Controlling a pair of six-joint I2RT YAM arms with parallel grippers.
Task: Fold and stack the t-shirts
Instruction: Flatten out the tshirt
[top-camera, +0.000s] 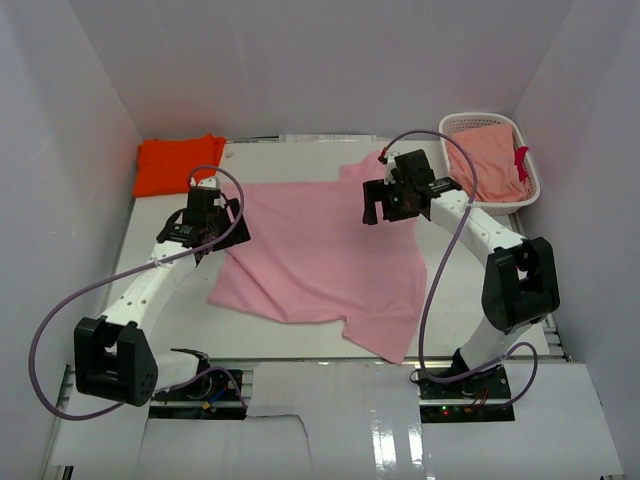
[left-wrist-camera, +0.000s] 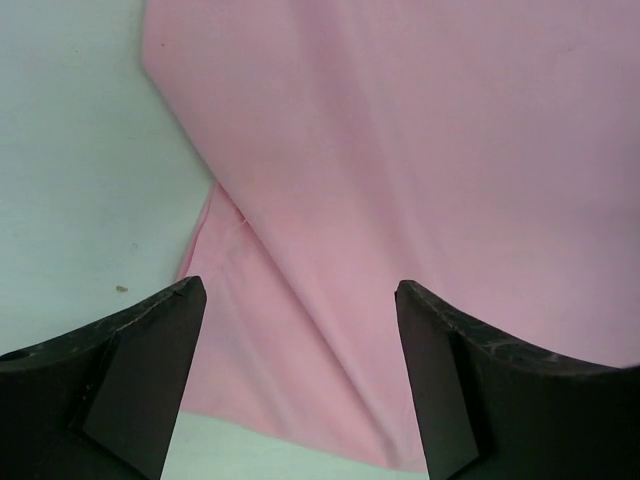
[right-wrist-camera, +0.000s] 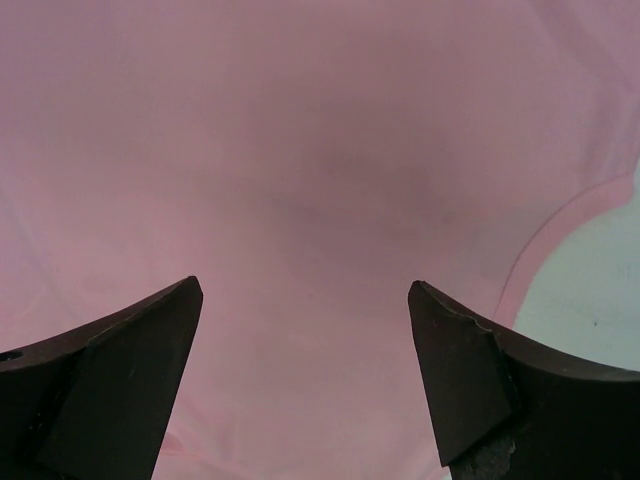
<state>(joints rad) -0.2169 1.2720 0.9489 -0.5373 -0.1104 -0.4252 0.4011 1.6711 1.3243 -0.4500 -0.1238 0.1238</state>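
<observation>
The white table (top-camera: 285, 160) carries the light pink t-shirt (top-camera: 320, 250), which lies spread in the middle and is not yet folded. It sits askew, and its near right corner reaches close to the near edge of the table. The orange t-shirt (top-camera: 178, 165) is in the far left corner, gathered into a compact shape. The white lattice basket (top-camera: 455, 125) stands far right with a salmon cloth (top-camera: 490, 165) inside.

The left gripper (left-wrist-camera: 300, 295) hovers over the left edge of the pink t-shirt with its jaws wide apart, holding nothing. The right gripper (right-wrist-camera: 305, 290) is equally released above the far right part, near a curved hem.

We see two risks. At the left edge one layer is tucked under another, so a pinch there could take only one layer, or fold the wrinkle in. Because the shirt lies askew, a fold could come out crooked, or drag the near corner off the table.

The arms hide the collar and the left sleeve. We cannot tell whether the orange shirt is neatly folded, nor what garment is in the basket.
</observation>
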